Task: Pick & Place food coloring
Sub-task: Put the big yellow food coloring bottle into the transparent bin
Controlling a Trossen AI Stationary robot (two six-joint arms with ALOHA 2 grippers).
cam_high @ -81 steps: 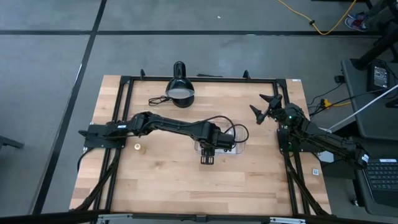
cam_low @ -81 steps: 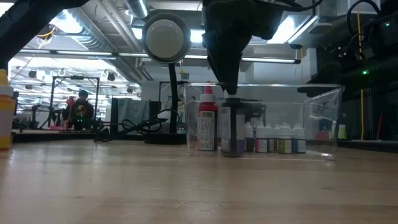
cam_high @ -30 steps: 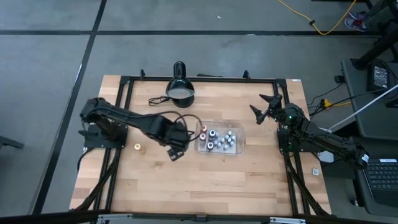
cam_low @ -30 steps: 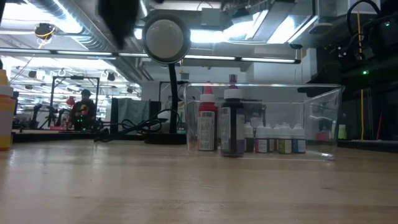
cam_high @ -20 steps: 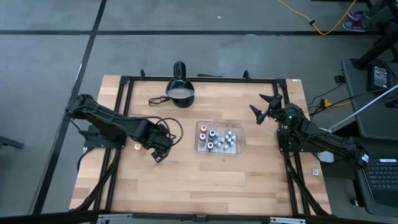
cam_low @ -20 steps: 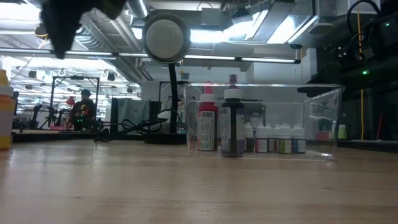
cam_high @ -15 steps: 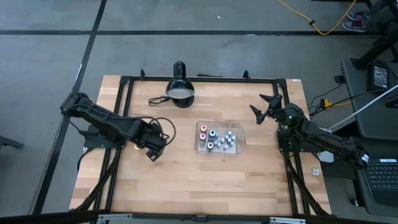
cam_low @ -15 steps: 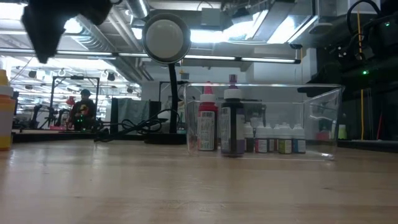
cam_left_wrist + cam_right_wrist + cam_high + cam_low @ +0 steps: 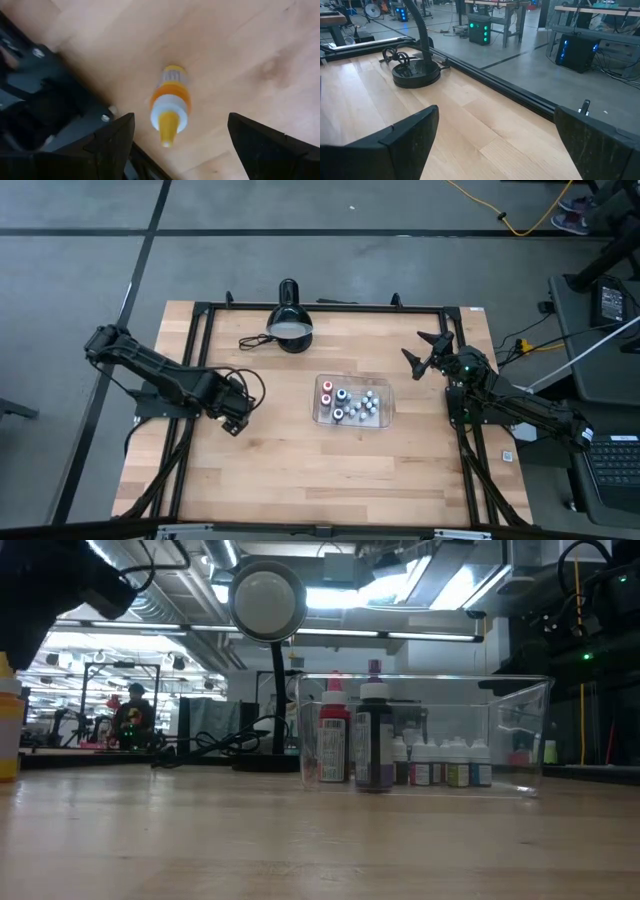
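The left arm reaches low over the wooden counter's (image 9: 300, 470) left side, its tool (image 9: 231, 423) spread wide and empty above a standing orange-topped food coloring bottle (image 9: 170, 105). The right tool (image 9: 425, 352) waits open at the right edge.

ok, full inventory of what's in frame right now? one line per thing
Orange bottle: one, orange body, white cap, orange tip; upright on the wood near the table's left edge, directly under the left pincer.
Bottles in tray: about a dozen; two red-topped, two dark, the rest small and pale; upright inside the tray.
Tray: one, clear plastic, rectangular; table centre.
Lamp: one, black dome, with black cord; back of the table.
Table: one, light wood with black frame.
People: two; one in dark clothing far back in the room, one with only the legs showing beyond the table's back right corner.
Left pincer: open, above the orange bottle, not touching it.
Right pincer: open, empty, waiting at the table's right edge.
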